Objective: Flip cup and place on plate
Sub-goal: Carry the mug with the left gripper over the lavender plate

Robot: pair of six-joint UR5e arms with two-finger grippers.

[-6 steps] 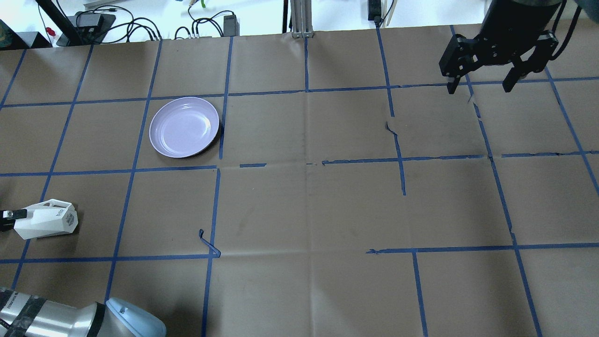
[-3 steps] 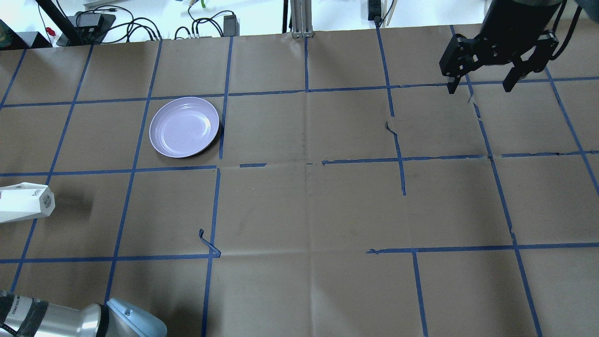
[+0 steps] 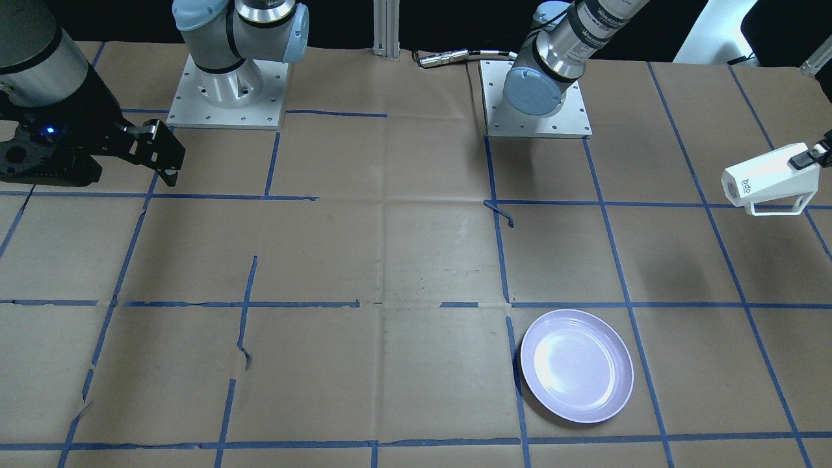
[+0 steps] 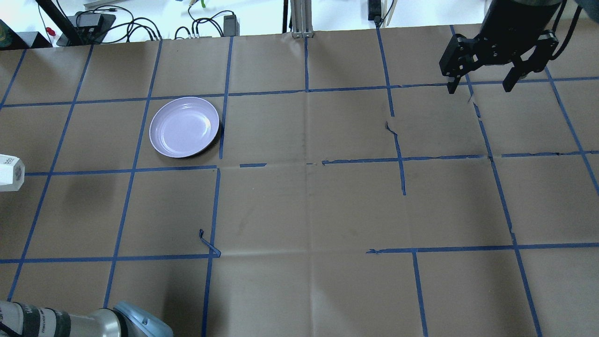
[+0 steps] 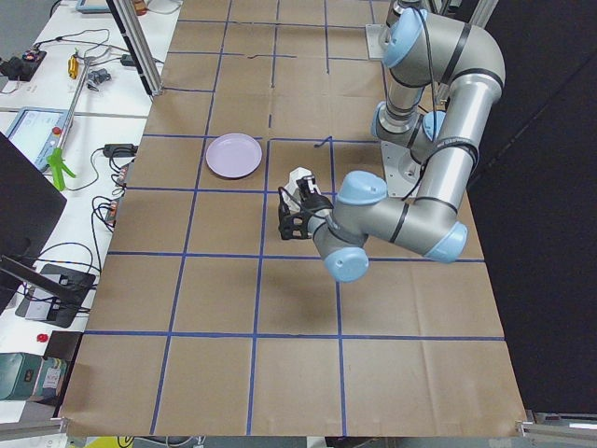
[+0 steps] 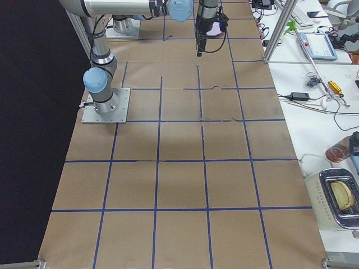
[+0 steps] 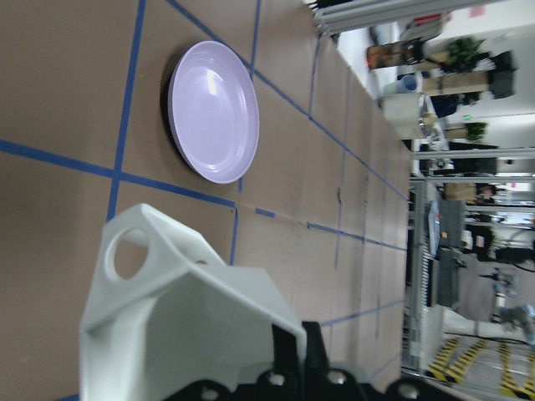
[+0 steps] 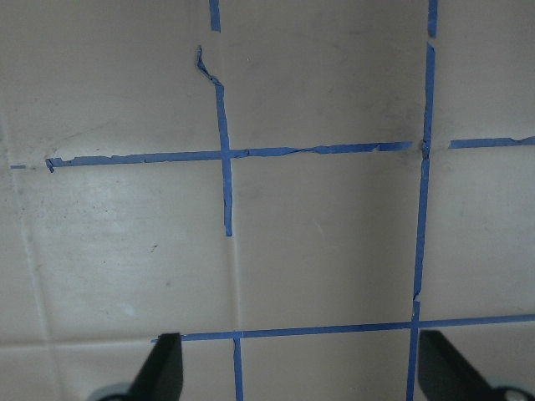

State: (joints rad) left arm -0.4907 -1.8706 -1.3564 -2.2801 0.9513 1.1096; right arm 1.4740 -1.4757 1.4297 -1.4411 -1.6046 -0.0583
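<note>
1. The pick-up looks done. The left tool (image 3: 808, 156) has its fingers closed on the cup (image 3: 767, 179) at the mouth end. It holds the cup clear of the tabletop (image 3: 416, 260), with a shadow lying on the paper beneath it.
2. The flip appears only partly made. In the front-facing view the cup lies on its side with its marked base turned toward the plate's side of the tabletop. The open-frame handle hangs underneath, and the mouth is neither straight up nor straight down.
3. The cup is well apart from the plate (image 3: 577, 366). It hangs off to the plate's left as the robot reckons it, and somewhat nearer the robot's base than the plate is. In the overhead view only its base end (image 4: 9, 172) shows, at the frame edge.
4. What seems left is to finish turning the cup so it can stand, carry it over the plate, lower it onto the plate's flat centre and let go.
5. The plate rests flat on the tabletop and is bare. Nothing sits on or touches it.
6. The cup's open mouth faces the left wrist camera, but whether it holds anything cannot be told.
7. The right tool (image 4: 479, 88) hangs far from the plate, on the opposite side of the tabletop. Its fingers are spread wide and hold nothing.
</note>
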